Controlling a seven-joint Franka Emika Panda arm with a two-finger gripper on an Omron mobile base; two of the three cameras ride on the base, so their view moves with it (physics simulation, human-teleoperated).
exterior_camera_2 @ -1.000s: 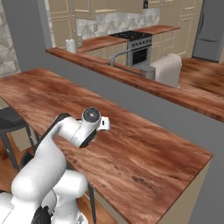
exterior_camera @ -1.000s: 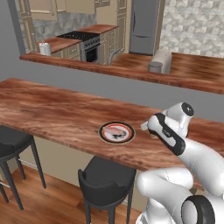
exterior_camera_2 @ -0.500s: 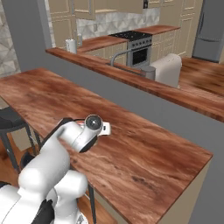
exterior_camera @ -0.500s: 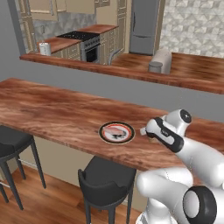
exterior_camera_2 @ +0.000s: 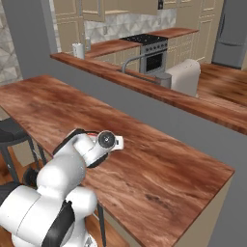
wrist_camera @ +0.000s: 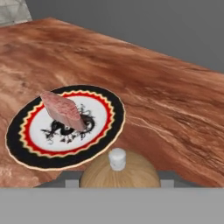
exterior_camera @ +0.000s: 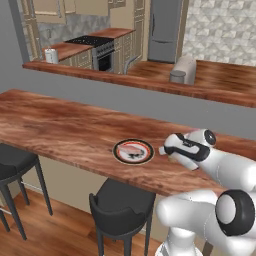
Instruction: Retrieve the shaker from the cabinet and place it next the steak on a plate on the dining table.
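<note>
While I hold my gripper [wrist_camera: 117, 181] low over the tabletop [wrist_camera: 166, 100], it is closed around the shaker [wrist_camera: 119, 171]. I see its round wooden top and small white knob right by my fingers. Just past the shaker sits the plate [wrist_camera: 17, 141], with a black and red rim. On the plate lies the steak [wrist_camera: 62, 110], tilted up.

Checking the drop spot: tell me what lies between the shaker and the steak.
In the hand view, the shaker sits in the closed gripper. Between it and the steak lie a sliver of bare dining table and the plate's patterned rim and centre.
</note>
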